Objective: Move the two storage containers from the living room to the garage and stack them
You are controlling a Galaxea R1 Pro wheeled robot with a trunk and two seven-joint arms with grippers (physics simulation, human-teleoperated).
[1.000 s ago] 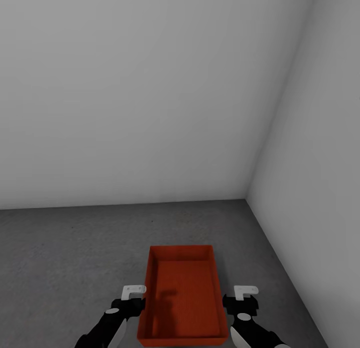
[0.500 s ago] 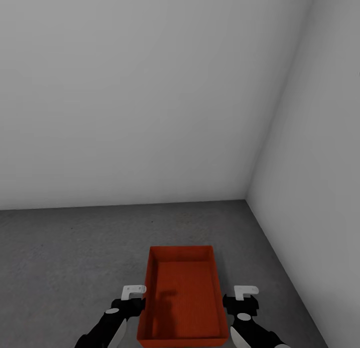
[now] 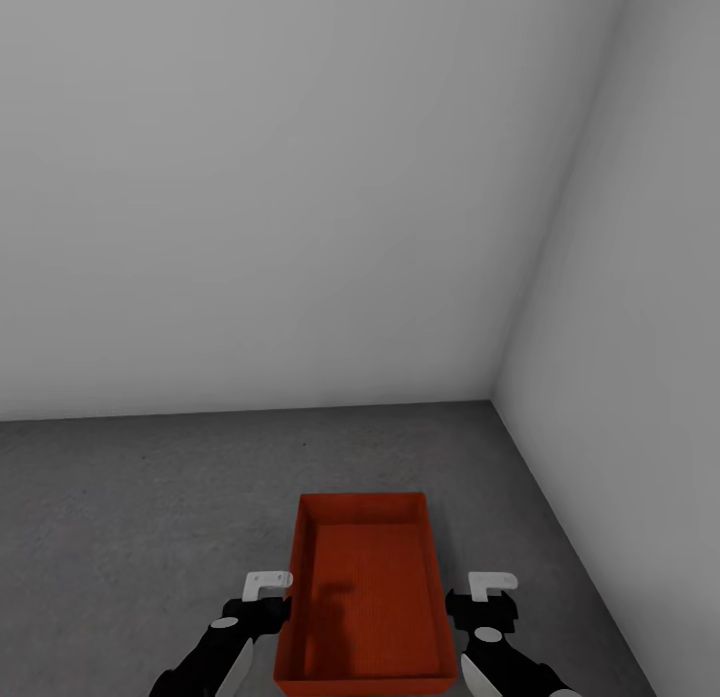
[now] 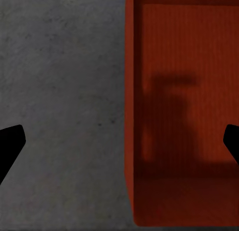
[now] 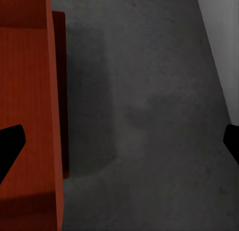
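One orange-red storage container (image 3: 365, 597) occupies the lower centre of the head view, over the dark grey concrete floor (image 3: 130, 497), near the corner where two plain white walls (image 3: 250, 177) meet. The container is rectangular, shallow and lidless, with its long axis running away from the robot. A soft shadow falls across its inner base. In the right wrist view, a second orange-red edge (image 5: 59, 91) projects slightly from beneath the upper container (image 5: 25, 91); whether this is a second bin below it cannot be confirmed.

The left gripper (image 3: 262, 599) sits just beside the container's left long wall, and the right gripper (image 3: 483, 599) sits just beside the right long wall. In each wrist view the two dark fingertips (image 4: 10, 146) (image 5: 10, 146) stand far apart at opposite edges of the picture, so both sets of jaws are spread wide and grip nothing. The left wrist view shows the container wall (image 4: 130, 111) between that gripper's fingers, with bare floor (image 4: 59, 91) to one side.
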